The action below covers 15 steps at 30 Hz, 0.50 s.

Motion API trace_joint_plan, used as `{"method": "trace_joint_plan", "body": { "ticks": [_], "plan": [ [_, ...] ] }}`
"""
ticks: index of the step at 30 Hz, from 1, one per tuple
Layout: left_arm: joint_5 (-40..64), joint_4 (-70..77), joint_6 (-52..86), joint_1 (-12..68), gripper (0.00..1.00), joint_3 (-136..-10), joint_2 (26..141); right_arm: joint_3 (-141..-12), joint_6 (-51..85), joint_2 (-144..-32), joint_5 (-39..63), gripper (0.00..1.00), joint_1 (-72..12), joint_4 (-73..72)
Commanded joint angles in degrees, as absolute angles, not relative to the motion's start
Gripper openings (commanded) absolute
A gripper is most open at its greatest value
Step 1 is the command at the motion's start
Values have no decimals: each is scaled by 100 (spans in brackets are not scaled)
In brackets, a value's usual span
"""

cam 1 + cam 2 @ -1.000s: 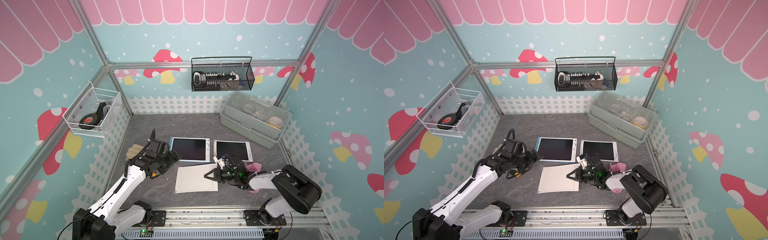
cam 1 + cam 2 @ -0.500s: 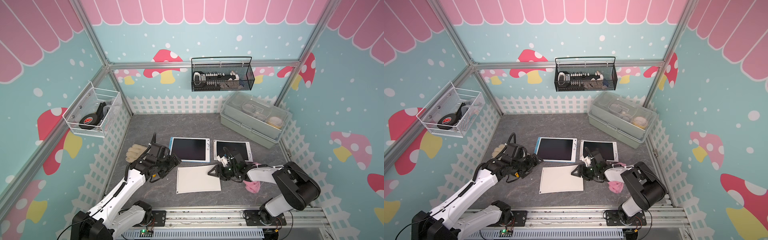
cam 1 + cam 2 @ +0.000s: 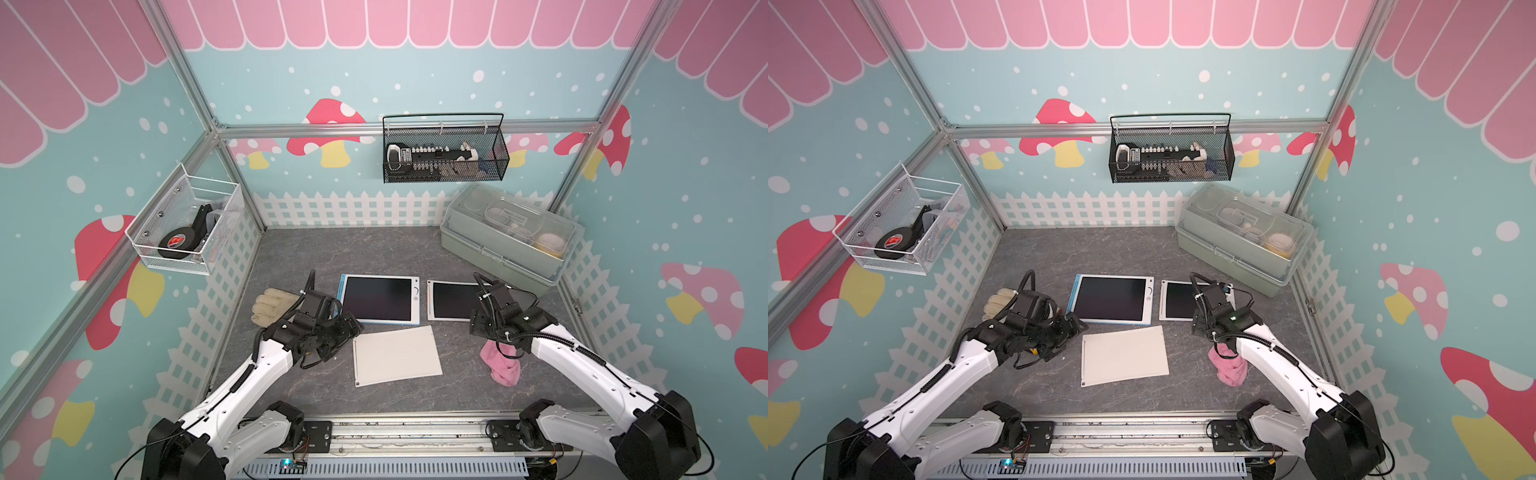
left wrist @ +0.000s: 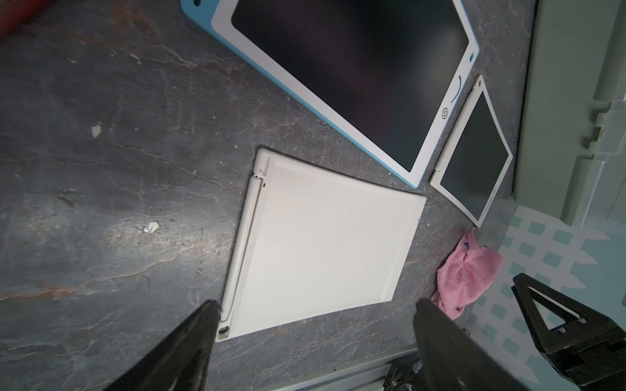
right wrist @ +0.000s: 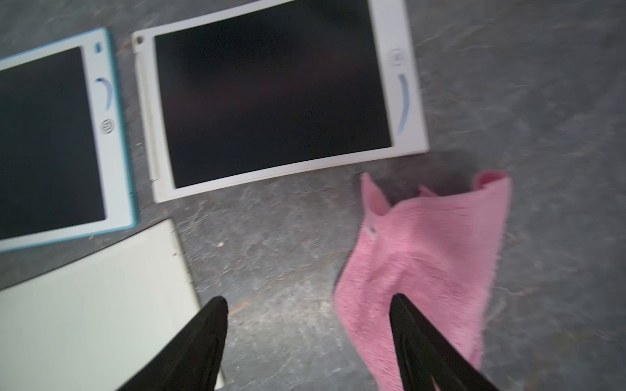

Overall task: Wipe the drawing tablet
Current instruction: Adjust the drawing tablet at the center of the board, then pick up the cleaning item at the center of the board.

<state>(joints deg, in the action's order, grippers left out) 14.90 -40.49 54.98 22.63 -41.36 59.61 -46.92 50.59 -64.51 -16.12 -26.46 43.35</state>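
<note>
1. The left hand is open and empty, its fingers spread wide above the bench.
2. Just ahead of those fingers lies the cream tablet, blank side up, with its stylus clipped along the edge nearest one fingertip.
3. Beyond it sits the blue-edged tablet, screen dark.
4. The right hand is open too, gripping nothing.
5. The pink cloth lies crumpled on the bench under one of its fingers.
6. The white-framed tablet lies ahead of this hand, dark screen up.

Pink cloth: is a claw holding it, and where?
No. The pink cloth lies loose on the table; the right claw and left claw are both open, holding nothing.
</note>
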Motion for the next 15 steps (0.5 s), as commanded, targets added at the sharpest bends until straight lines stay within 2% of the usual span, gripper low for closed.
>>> {"method": "trace_joint_plan", "body": {
  "ticks": [1, 9, 15],
  "plan": [
    [1563, -3925, 5405, 2320, 89, -4039, 6027, -4324, 5783, -6478, -2426, 77, -2339, 5045],
    [1550, -3952, 5521, 2557, 86, -3895, 6138, -3696, 6165, -6773, -2097, 76, -2115, 4422],
    [1365, -4327, 5517, 2575, 80, -3889, 6358, -3396, 6116, -7342, -1672, 68, -2035, 3783]
  ]
}}
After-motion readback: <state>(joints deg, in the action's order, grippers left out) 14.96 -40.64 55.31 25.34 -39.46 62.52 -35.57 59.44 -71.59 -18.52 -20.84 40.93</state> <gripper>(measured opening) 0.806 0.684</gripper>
